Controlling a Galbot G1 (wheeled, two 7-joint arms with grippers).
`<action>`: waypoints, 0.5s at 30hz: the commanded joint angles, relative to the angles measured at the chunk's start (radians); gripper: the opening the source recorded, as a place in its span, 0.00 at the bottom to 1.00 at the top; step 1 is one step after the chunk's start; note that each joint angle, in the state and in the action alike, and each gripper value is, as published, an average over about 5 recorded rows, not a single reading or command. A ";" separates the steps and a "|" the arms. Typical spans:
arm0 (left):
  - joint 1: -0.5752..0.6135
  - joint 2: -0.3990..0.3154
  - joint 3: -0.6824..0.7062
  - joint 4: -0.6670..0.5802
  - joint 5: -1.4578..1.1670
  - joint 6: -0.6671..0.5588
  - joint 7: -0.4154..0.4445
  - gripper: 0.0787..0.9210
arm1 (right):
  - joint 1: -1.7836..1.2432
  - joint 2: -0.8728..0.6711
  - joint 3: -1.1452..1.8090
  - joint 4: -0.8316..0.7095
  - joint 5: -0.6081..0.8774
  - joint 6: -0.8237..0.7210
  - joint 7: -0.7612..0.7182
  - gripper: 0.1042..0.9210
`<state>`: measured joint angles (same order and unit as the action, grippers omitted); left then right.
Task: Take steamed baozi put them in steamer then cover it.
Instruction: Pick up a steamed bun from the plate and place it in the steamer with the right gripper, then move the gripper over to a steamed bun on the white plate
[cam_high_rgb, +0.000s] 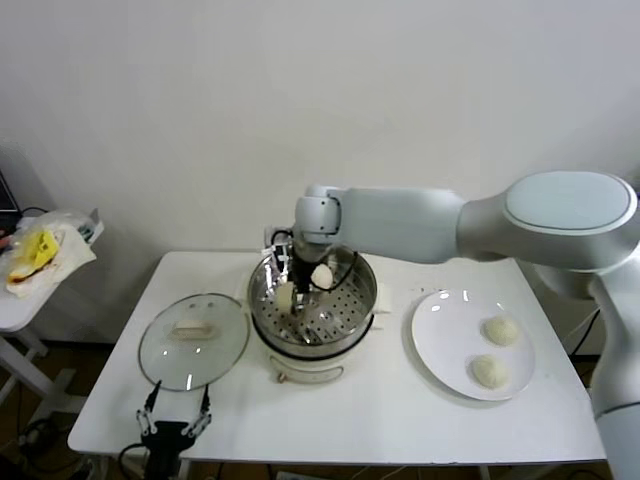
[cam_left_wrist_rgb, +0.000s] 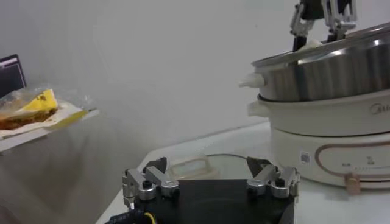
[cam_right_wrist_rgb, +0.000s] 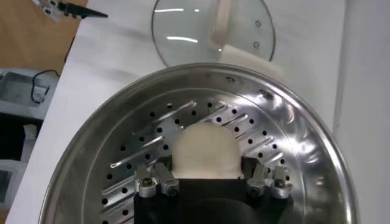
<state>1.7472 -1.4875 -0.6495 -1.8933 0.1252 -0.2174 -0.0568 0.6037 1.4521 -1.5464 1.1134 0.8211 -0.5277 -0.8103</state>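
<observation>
Your right gripper (cam_high_rgb: 300, 283) reaches down inside the steamer (cam_high_rgb: 312, 308), which stands near the middle of the tabletop (cam_high_rgb: 380, 420). In the right wrist view a bun (cam_right_wrist_rgb: 205, 152) is above the perforated tray directly between the fingers (cam_right_wrist_rgb: 266, 179); they flank it closely on both sides, partly spread, and you cannot tell whether they still touch the dough. In the head view two pale buns show in the pot: one (cam_high_rgb: 286, 296) low beside the gripper, another (cam_high_rgb: 322, 274) toward the far rim.

Two more buns (cam_high_rgb: 500, 330) and (cam_high_rgb: 488, 371) sit apart from each other on the white plate (cam_high_rgb: 440, 330) to the steamer's right. The glass lid (cam_high_rgb: 193, 340) lies flat on the tabletop to the steamer's left.

Your left gripper (cam_high_rgb: 175, 415) hangs at the near tabletop edge just before the lid, fingers spread wide and holding nothing.
</observation>
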 joint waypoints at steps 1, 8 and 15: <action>-0.004 0.000 0.001 0.006 -0.003 -0.002 0.000 0.88 | -0.043 0.023 0.004 -0.028 -0.015 -0.006 0.006 0.79; -0.002 0.000 -0.002 0.007 -0.004 -0.004 -0.002 0.88 | -0.025 0.000 0.025 -0.014 -0.003 -0.006 0.003 0.88; 0.000 -0.001 -0.002 0.005 -0.003 -0.002 -0.003 0.88 | 0.087 -0.120 0.033 0.078 -0.031 0.037 -0.067 0.88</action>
<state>1.7460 -1.4874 -0.6523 -1.8862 0.1221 -0.2207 -0.0599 0.6143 1.4199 -1.5220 1.1301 0.8116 -0.5196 -0.8242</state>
